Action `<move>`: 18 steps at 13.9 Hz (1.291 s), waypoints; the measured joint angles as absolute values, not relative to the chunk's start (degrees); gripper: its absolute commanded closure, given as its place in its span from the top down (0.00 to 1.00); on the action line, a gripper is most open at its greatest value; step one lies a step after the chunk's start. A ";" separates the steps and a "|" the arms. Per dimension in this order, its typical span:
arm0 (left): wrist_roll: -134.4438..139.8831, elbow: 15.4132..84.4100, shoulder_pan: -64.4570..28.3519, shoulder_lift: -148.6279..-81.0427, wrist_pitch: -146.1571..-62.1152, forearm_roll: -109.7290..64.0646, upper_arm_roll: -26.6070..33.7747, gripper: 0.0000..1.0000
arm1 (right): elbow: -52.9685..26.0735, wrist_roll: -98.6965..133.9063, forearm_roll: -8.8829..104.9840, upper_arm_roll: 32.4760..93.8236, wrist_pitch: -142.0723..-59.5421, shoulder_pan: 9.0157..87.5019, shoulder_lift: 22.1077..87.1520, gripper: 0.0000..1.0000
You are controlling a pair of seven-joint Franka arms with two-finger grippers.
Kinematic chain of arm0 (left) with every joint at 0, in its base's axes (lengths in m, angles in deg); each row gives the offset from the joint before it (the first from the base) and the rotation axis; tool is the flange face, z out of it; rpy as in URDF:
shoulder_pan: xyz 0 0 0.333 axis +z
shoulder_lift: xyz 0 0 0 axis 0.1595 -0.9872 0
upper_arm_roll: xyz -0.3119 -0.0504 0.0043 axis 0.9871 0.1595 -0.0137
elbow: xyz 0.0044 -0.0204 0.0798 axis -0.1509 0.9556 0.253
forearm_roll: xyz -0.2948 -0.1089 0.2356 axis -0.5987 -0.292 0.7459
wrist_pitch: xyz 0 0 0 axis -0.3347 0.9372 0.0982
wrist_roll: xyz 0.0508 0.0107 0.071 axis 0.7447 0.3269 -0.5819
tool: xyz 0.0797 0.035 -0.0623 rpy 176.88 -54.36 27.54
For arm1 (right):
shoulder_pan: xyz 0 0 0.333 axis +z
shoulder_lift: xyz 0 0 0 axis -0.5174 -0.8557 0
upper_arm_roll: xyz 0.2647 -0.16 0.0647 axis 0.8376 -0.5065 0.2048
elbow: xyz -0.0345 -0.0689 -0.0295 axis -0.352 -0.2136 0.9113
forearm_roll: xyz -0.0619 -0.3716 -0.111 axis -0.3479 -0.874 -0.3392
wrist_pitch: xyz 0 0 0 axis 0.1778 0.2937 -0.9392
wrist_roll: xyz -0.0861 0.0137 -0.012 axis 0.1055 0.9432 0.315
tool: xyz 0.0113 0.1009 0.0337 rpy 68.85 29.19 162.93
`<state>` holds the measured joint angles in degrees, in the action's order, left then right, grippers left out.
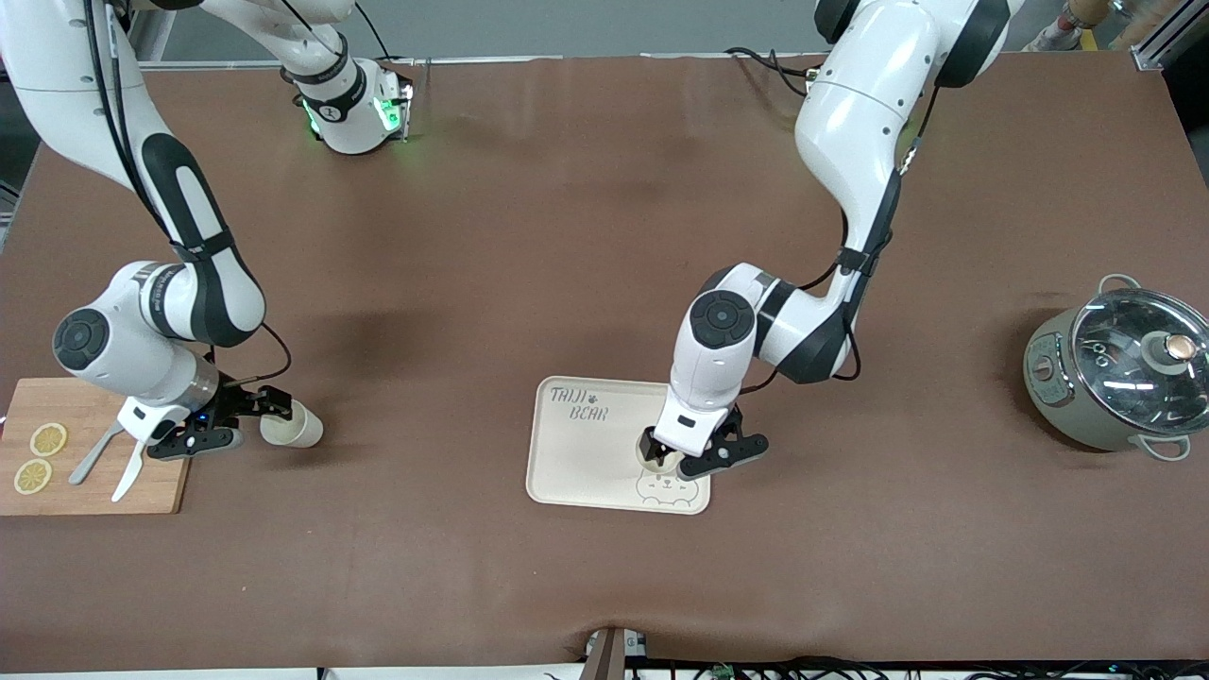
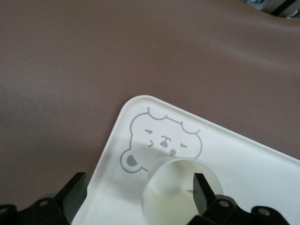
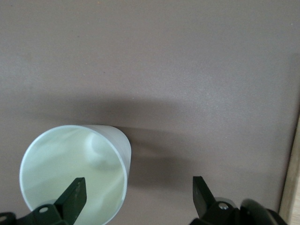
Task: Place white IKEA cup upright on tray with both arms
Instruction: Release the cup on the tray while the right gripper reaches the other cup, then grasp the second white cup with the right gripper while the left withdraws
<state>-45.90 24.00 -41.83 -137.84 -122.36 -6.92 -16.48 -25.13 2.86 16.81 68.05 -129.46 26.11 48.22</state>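
Two white cups: my left gripper (image 1: 688, 457) straddles one (image 2: 180, 190) standing on the cream bear-printed tray (image 1: 576, 444), my right gripper (image 1: 247, 422) straddles another (image 3: 77, 173) on the brown table (image 1: 529, 236), both open.

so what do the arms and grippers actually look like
Both arms are glossy white, rounded segments with black joint bands and round black caps, thin black cables clipped along them. The left gripper and right gripper are small, black, two-fingered, on white wrist blocks. The right arm's base glows green.
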 measured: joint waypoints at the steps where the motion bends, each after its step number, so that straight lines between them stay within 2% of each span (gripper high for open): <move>1: -45.36 23.96 -41.44 -137.32 -121.15 -6.92 -16.49 1.00 | -25.62 2.83 16.81 68.05 -129.98 26.12 48.21 1.00; 6: -30.39 23.60 -36.24 -131.31 -111.54 -11.53 -16.55 1.00 | -25.82 2.78 16.81 68.06 -130.47 26.14 48.22 1.00; 13: -4.44 23.65 -24.62 -127.86 -104.56 -15.13 -16.71 1.00 | -27.03 2.75 16.81 68.09 -132.15 26.28 48.22 0.99; 18: 4.59 23.92 -17.12 -126.80 -102.33 -17.97 -16.76 1.00 | -27.03 2.70 16.81 68.09 -132.16 26.31 48.22 0.47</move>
